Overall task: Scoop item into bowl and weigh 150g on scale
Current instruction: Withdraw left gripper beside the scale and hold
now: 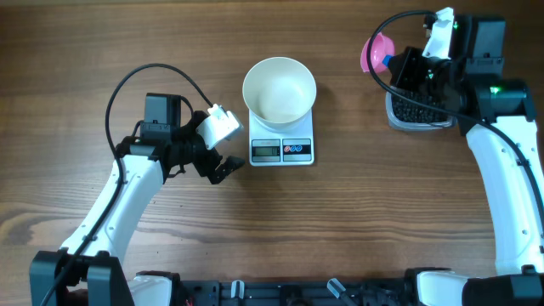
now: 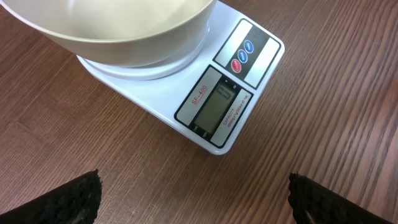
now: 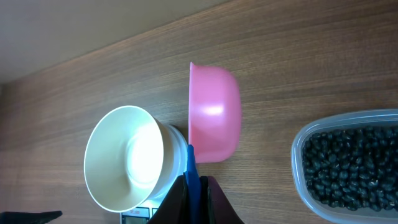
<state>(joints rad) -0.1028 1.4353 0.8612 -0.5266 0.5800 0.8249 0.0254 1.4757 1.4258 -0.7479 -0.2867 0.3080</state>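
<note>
Two tools, two states: your left tool point(image 1: 225, 167) stands wide open and empty beside the small white square scale point(image 1: 282, 150), which sits toward the wood-grain tabletop's point(image 1: 382, 229) far edge and bears the glossy round white bowl point(image 1: 279, 87), bare inside. Your right tool point(image 3: 194, 202) pinches the pink plastic scoop point(image 3: 214, 115) by its blue handle point(image 3: 191, 168). Scooping looks next: dip into the tiny grainy black beads point(image 3: 354, 168) in the clear plastic container point(image 3: 300, 146) at the far right corner.

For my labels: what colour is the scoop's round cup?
Pink; the scoop shows best in the right wrist view.
</note>
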